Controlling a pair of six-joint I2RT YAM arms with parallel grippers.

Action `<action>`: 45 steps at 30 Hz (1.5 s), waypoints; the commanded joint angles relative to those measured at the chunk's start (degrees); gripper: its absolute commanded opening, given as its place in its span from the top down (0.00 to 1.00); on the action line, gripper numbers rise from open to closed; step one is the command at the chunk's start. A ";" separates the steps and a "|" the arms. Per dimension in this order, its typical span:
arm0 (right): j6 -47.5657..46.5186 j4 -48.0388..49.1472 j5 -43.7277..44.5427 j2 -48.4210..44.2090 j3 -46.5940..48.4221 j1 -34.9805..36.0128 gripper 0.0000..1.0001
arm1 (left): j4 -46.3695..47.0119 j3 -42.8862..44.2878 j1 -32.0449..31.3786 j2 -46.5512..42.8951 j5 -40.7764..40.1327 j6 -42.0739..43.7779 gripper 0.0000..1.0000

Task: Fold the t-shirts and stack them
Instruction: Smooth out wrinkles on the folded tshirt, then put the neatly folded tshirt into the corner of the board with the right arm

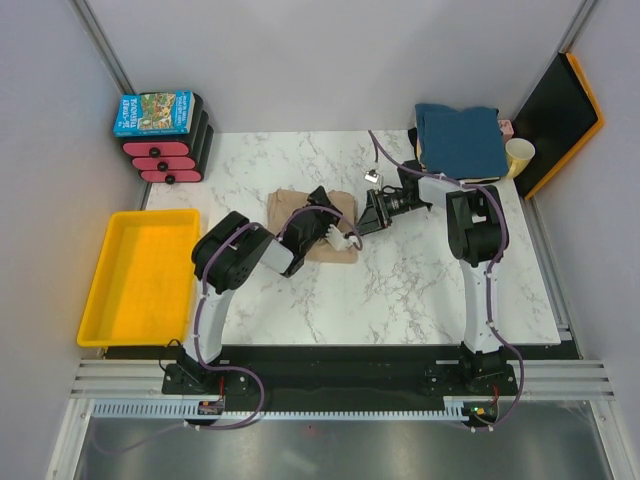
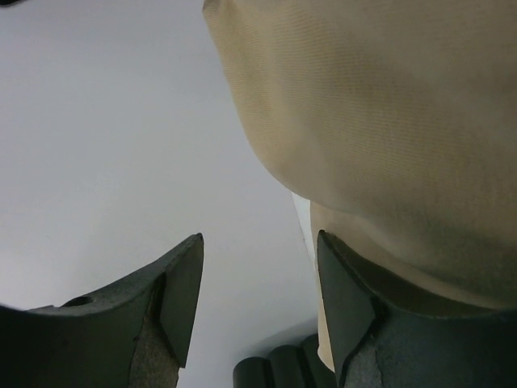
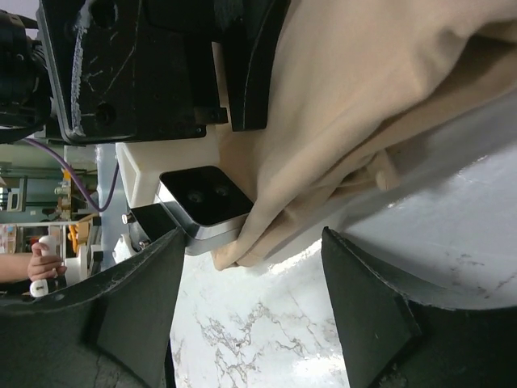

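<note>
A tan-beige t-shirt (image 1: pixel 290 208) lies folded into a rough square at the middle of the marble table (image 1: pixel 400 290). My left gripper (image 1: pixel 328 208) sits on its right part, open. In the left wrist view the tan cloth (image 2: pixel 388 121) drapes over the outside of the right finger (image 2: pixel 347 299), and the gap of the gripper (image 2: pixel 258 275) holds nothing. My right gripper (image 1: pixel 366 220) is open just right of the shirt. Its wrist view shows the shirt's hem (image 3: pixel 323 162) ahead of the gripper (image 3: pixel 250 275), untouched by the fingers. Folded teal-blue shirts (image 1: pixel 460 138) are stacked at the back right.
A yellow tray (image 1: pixel 140 270) hangs off the table's left side. A blue picture box (image 1: pixel 155 112) tops a red-and-black stack at the back left. A pale yellow cup (image 1: pixel 520 155) and a black, orange-edged board (image 1: pixel 565 115) stand at the back right.
</note>
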 commanded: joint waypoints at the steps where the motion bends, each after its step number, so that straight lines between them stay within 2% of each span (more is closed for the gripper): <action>1: 1.18 1.92 3.60 -0.22 -1.77 1.50 0.23 | 3.06 2.43 0.13 2.08 -7.09 -4.50 0.35; 7: 3.46 3.41 5.88 -2.77 -3.09 0.89 0.23 | 1.66 3.84 -0.57 -5.91 -9.74 -10.83 0.36; 10: 4.26 3.50 6.76 -3.04 -2.92 0.27 0.23 | -4.64 2.70 -1.36 -13.19 -8.35 -13.65 0.37; 12: 4.43 3.50 7.20 -3.12 -2.65 0.10 0.22 | -8.43 -1.16 -1.36 -17.50 -5.01 -14.09 0.37; 13: 4.70 3.50 7.55 -3.04 -2.39 0.10 0.22 | -13.76 -2.82 -1.01 -22.74 -0.21 -13.66 0.37; 15: 4.96 3.15 7.99 -2.77 -1.51 0.10 0.23 | -22.02 -5.21 -0.49 -27.95 4.13 -14.35 0.36; 16: 5.05 2.97 8.34 -2.60 -1.16 0.10 0.22 | -32.69 -4.61 0.39 -32.42 7.19 -15.75 0.36; 20: 4.96 2.97 9.31 -2.60 -0.45 0.01 0.21 | -53.38 4.77 3.81 -38.51 15.38 -33.30 0.37; 21: 5.05 2.97 9.84 -2.42 -0.46 0.09 0.21 | -54.75 5.59 4.78 -38.87 16.88 -39.78 0.40; 24: 5.14 3.41 10.45 -2.07 -0.63 0.18 0.21 | -57.40 5.51 8.82 -38.79 22.49 -48.68 0.45; 27: 5.49 3.59 11.16 -1.72 -0.37 0.10 0.21 | -59.60 4.19 11.90 -38.18 29.26 -55.81 0.47; 30: 7.15 4.46 11.69 -1.98 -0.54 0.10 0.21 | -60.21 2.61 15.59 -37.39 39.71 -59.61 0.48; 36: 11.46 8.42 11.77 -1.46 -0.11 0.10 0.21 | -60.74 -0.64 17.09 -35.19 44.40 -57.51 0.56; 45: 19.11 14.39 13.17 -0.31 0.07 0.62 0.21 | -62.42 -0.47 16.83 -32.55 42.30 -51.28 0.57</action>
